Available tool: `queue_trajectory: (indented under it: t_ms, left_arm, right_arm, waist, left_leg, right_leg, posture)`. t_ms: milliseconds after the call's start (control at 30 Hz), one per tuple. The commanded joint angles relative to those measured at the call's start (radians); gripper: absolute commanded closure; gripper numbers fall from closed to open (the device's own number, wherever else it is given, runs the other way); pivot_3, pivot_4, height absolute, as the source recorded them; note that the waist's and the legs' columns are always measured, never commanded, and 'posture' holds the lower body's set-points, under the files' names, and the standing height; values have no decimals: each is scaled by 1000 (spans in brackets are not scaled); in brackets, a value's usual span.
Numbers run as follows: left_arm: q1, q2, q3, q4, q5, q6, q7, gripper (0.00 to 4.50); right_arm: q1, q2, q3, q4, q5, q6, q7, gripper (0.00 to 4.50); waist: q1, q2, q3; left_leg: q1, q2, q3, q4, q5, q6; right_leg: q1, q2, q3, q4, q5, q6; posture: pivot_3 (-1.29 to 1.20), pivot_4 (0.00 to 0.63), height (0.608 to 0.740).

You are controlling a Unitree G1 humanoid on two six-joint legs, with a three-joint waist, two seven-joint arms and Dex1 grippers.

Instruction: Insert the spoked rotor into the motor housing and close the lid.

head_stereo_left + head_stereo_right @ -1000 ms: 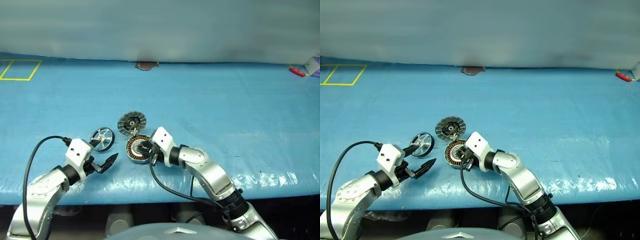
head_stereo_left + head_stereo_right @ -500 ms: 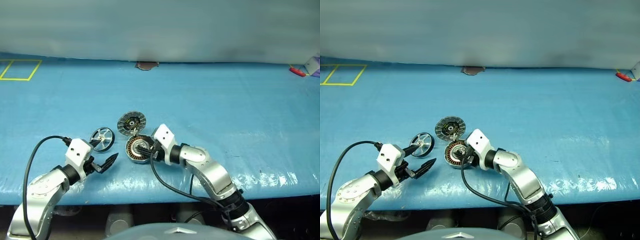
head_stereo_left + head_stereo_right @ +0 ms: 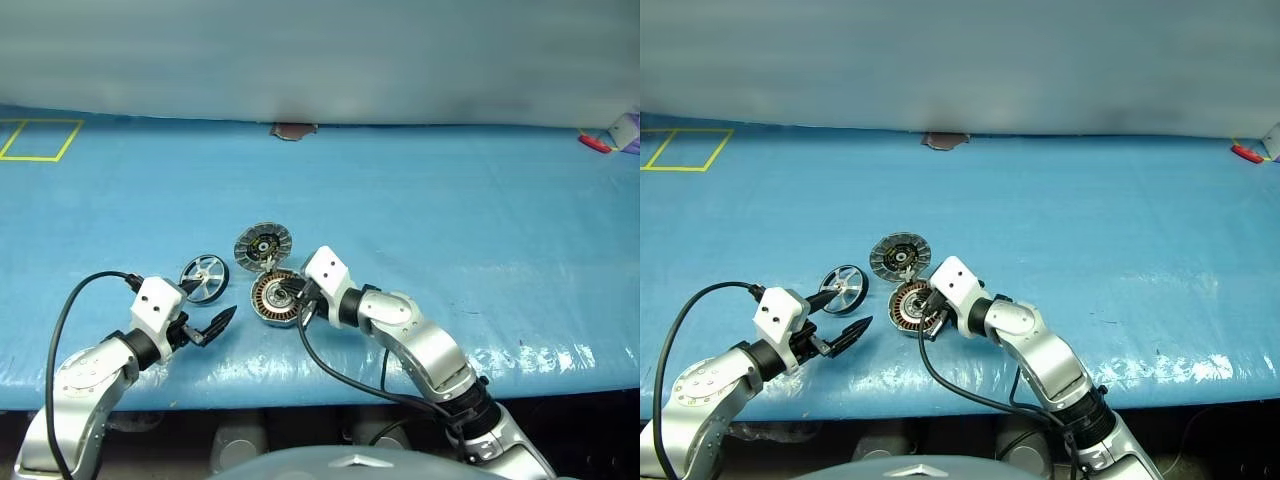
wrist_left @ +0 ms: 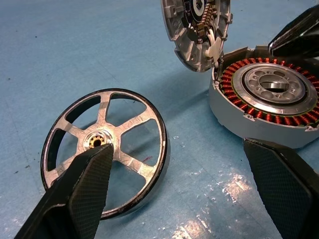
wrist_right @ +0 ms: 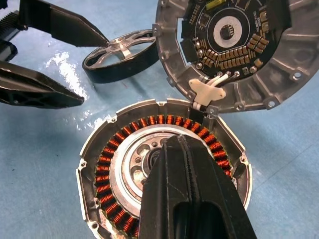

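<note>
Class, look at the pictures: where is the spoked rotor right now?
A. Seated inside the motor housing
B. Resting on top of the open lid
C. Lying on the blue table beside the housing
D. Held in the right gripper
C: the spoked rotor lies flat on the blue table, apart from the motor housing, ungripped.

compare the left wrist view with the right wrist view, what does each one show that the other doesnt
Left wrist view alone: the spoked rotor seen almost whole, lying flat on the blue table, framed by the left pincer's wide-open fingers, and the housing's silver centre uncovered.

Right wrist view alone: the lid's inner face almost whole, with its circuit parts and central hub, and the right pincer, shut, over the housing's centre.

Both: the motor housing with its copper windings, the lid standing open at its rim, the rotor beside it, and the table.
</note>
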Motion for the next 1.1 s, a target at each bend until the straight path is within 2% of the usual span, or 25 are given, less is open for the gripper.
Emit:
queue_trajectory:
  t_ms: [33, 433, 1100]
  left_arm:
    - [1, 1, 11, -42, -7, -18, -2, 0]
    - [0, -1, 9, -42, -7, -18, -1, 0]
    - [-10, 1, 6, -29, -6, -19, -5, 0]
  right_arm:
    - [-22, 15, 4, 4, -15, -28, -12, 4492]
    - [-23, 39, 27, 50, -48, -47, -21, 4492]
    - [23, 9, 39, 15, -20, -51, 32, 4492]
  waist:
    - [0, 0, 0]
    - [0, 0, 0]
    - [-1, 0, 0]
  left_leg:
    - [0, 0, 0, 0, 0, 0]
    - [0, 0, 0, 0, 0, 0]
    - [0, 0, 0, 0, 0, 0]
  right_leg:
    - [0, 0, 0, 0, 0, 0]
    - [0, 0, 0, 0, 0, 0]
    - [0, 0, 0, 0, 0, 0]
  posture:
    - [0, 150, 740]
    - [0, 150, 740]
    - [0, 150, 740]
